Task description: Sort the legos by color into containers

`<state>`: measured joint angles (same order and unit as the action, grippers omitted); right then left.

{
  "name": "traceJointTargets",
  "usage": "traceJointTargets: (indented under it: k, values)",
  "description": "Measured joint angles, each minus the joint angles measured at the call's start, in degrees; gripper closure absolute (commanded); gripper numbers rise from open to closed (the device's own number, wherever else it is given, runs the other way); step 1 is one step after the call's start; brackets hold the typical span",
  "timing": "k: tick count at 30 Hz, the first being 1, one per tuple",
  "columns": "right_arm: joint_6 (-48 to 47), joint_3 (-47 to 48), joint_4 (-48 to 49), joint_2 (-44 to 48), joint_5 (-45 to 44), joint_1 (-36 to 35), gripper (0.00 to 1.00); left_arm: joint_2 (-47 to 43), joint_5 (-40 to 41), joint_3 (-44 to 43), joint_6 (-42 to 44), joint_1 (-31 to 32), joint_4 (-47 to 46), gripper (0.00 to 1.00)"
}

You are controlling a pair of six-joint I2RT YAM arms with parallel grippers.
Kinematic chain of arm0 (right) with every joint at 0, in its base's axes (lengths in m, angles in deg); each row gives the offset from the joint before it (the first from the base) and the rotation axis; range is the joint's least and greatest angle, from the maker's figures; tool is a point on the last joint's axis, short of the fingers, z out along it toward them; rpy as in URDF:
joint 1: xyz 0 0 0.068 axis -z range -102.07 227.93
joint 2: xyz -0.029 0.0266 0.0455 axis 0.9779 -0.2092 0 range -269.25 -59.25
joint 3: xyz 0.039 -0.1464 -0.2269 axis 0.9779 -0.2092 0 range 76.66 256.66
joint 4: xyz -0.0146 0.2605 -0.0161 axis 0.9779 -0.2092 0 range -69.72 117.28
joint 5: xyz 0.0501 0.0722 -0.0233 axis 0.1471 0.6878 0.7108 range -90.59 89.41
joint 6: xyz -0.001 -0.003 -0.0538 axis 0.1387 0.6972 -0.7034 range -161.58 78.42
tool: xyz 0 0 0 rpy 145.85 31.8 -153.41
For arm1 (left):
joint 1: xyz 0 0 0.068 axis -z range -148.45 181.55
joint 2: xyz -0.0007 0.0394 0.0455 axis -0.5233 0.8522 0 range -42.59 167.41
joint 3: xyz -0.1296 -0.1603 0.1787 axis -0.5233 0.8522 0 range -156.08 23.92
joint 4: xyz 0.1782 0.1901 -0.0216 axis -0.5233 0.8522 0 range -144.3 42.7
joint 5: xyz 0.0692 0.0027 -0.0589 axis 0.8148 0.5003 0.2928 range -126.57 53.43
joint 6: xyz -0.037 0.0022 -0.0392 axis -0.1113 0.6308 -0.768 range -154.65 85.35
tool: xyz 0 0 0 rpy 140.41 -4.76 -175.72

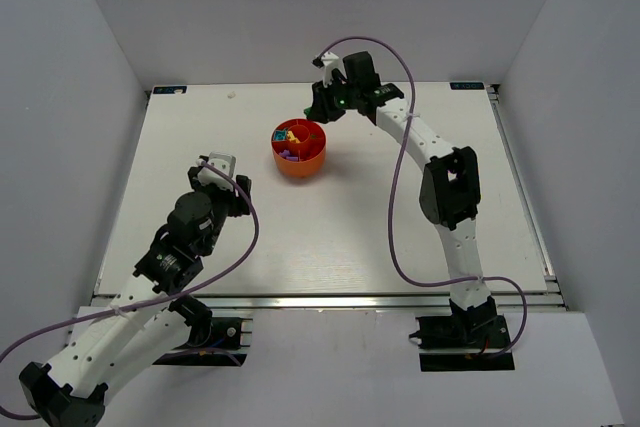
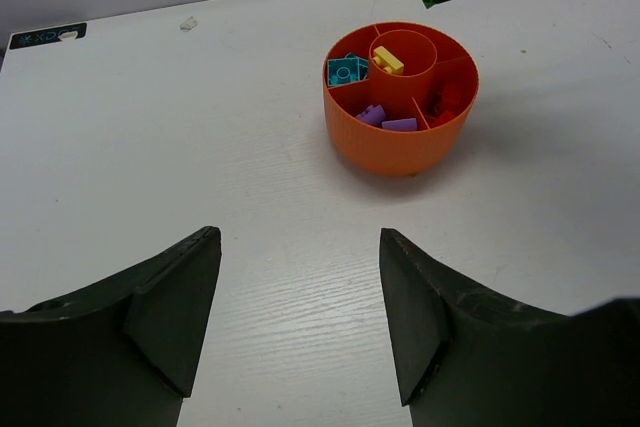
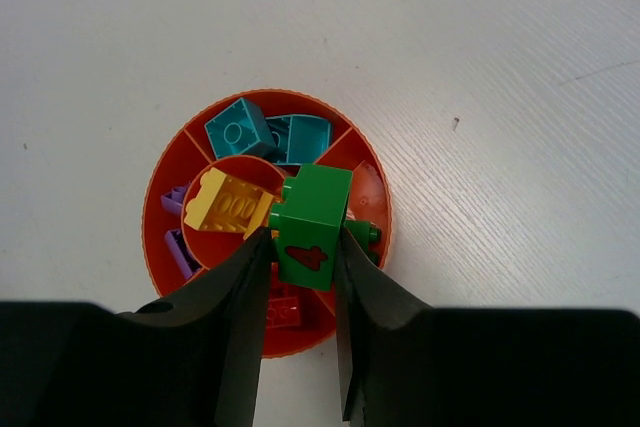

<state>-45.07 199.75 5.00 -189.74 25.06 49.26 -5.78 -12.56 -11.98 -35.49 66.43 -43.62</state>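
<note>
The red-orange bowl (image 1: 299, 148) stands at the table's back middle; it also shows in the left wrist view (image 2: 400, 97) and the right wrist view (image 3: 170, 237). Its wedges hold cyan bricks (image 3: 262, 133), purple bricks (image 3: 178, 247) and a red brick (image 3: 282, 309); a yellow brick (image 3: 228, 205) lies in the central cup. My right gripper (image 3: 302, 252) is shut on a green brick (image 3: 312, 225), held above the bowl. Another green brick (image 3: 364, 239) lies in the wedge under it. My left gripper (image 2: 298, 297) is open and empty, well short of the bowl.
A tiny white scrap (image 1: 230, 95) lies near the table's back left edge. White walls stand on three sides. The right arm's purple cable (image 1: 400, 177) loops over the table's right half.
</note>
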Motion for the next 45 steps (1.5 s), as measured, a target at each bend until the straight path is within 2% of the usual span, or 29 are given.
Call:
traceJointTargets:
  k: [11, 18, 24, 31, 33, 34, 36, 38, 44, 45]
  values:
    - [0.5, -1.6, 0.2, -1.4, -1.3, -0.5, 0.77, -0.6, -0.4, 0.0, 0.0, 0.0, 0.0, 0.26]
    - [0.3, -2.1, 0.1, -1.7, -1.5, -0.7, 0.64, -0.7, -0.5, 0.0, 0.0, 0.0, 0.0, 0.26]
    - [0.1, -2.2, -0.3, -1.7, -1.7, -0.9, 0.43, -0.9, -0.6, 0.0, 0.0, 0.0, 0.0, 0.26]
    - [-0.2, -2.2, -1.2, -1.7, -3.0, -1.0, 0.42, -1.0, -0.8, 0.0, -0.1, 0.0, 0.0, 0.25]
    - [-0.4, -2.4, -1.5, -1.5, -3.6, -1.0, 0.38, -1.0, -1.1, 0.0, -0.1, 0.0, 0.0, 0.25]
    - [-0.6, -3.3, -1.2, -0.9, -4.2, -1.0, 0.34, -1.0, -1.3, 0.0, -0.1, 0.0, 0.0, 0.22]
    - [-1.4, -7.9, -0.3, 2.4, -5.9, -1.0, 0.27, -1.0, -2.4, 0.0, -0.2, 0.0, -0.2, 0.11]
    - [-2.3, -14.0, -0.3, 7.6, -7.8, -0.9, 0.25, -0.8, -3.6, 0.0, -0.3, 0.0, -0.4, 0.06]
    - [-5.1, -34.2, -1.5, 31.4, -10.6, 0.2, 0.19, 0.1, -7.4, 0.0, -0.7, 0.0, -0.7, 0.03]
    - [-5.5, -37.4, -0.6, 35.7, -11.1, 0.4, 0.13, 0.2, -7.8, 0.0, -0.7, 0.0, -0.7, 0.03]
